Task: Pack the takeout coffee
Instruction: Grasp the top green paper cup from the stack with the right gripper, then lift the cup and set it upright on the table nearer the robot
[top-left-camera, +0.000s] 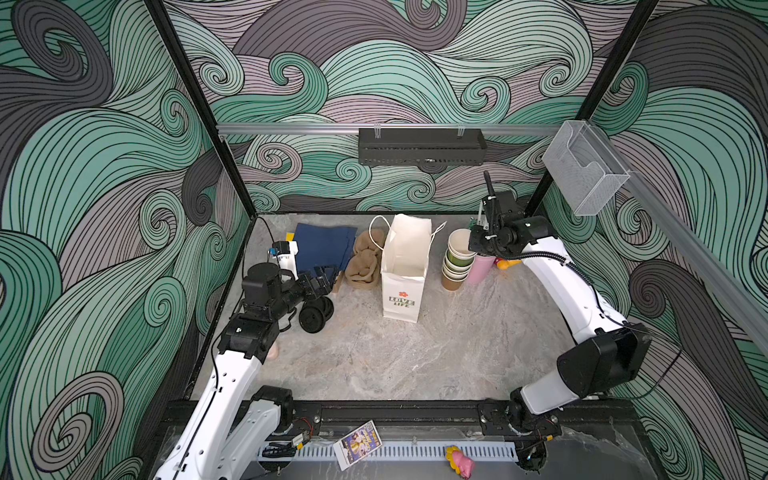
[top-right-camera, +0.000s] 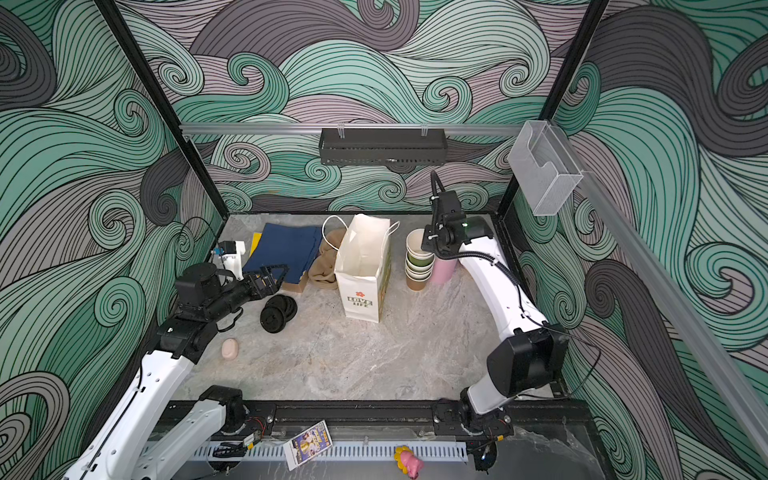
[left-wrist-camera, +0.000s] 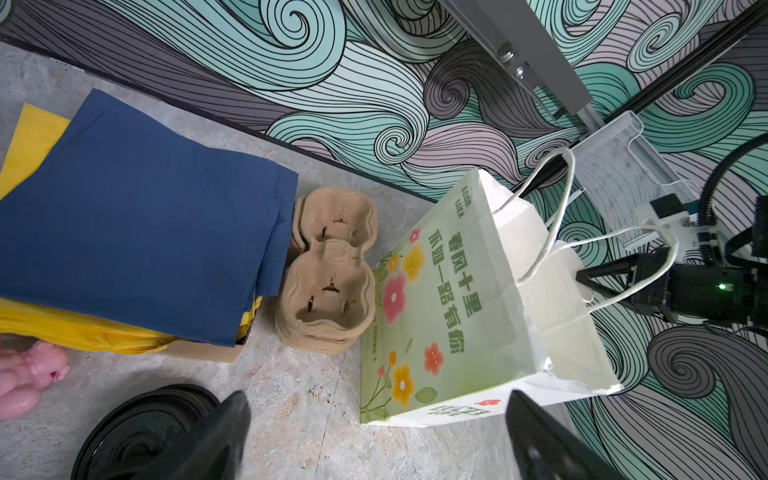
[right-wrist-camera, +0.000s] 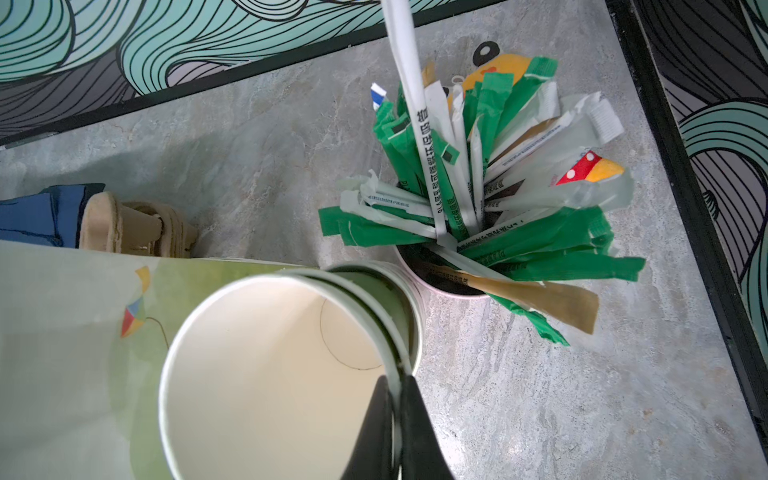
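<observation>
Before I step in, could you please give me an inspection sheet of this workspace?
Surface: grey marbled tabletop, dark specks.
Job's things: stack of paper cups upright, back right; black lids piled at left.
Clutter: white bag standing open; pulp carriers and blue sheets beside it; pink straw cup by the cups; pink toy.
Grippers: left gripper open, empty, near the lids; right gripper shut on the rim of the top cup.
Cables: black conduit along the right arm.
Surroundings: patterned walls; black rack and grey mesh holder on rails.
</observation>
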